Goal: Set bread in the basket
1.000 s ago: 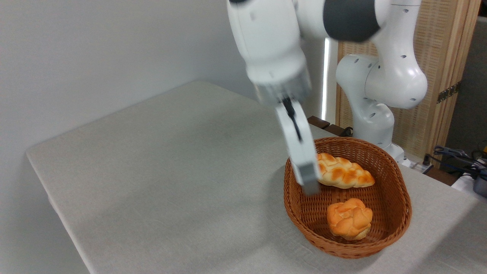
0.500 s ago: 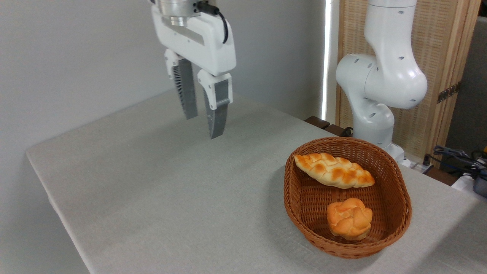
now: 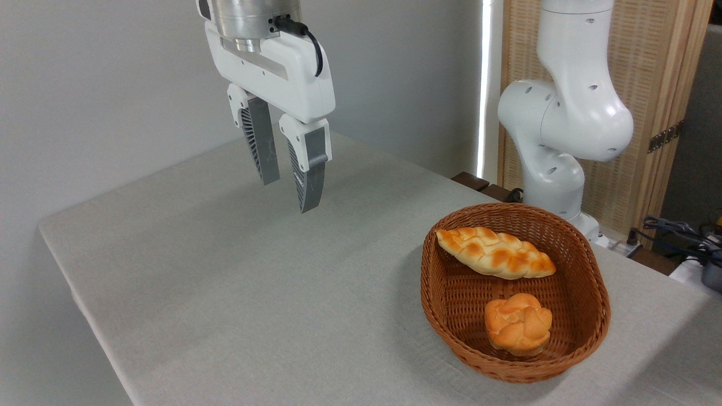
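I see the gripper [image 3: 289, 194] hanging high over the table [image 3: 225, 270], fingers pointing down and a little tilted, jaws parted with nothing between them. It is well apart from the basket [image 3: 592, 293], off to the left. The bun [image 3: 518, 323] lies inside the basket at its near end, the loaf [image 3: 494, 253] across the far end, the two not touching

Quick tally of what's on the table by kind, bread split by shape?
Round knotted bun: 1, in the basket
Long braided loaf: 1, in the basket
Wicker basket: 1
Total: 3
The gripper hangs open and empty above the table, left of the basket.
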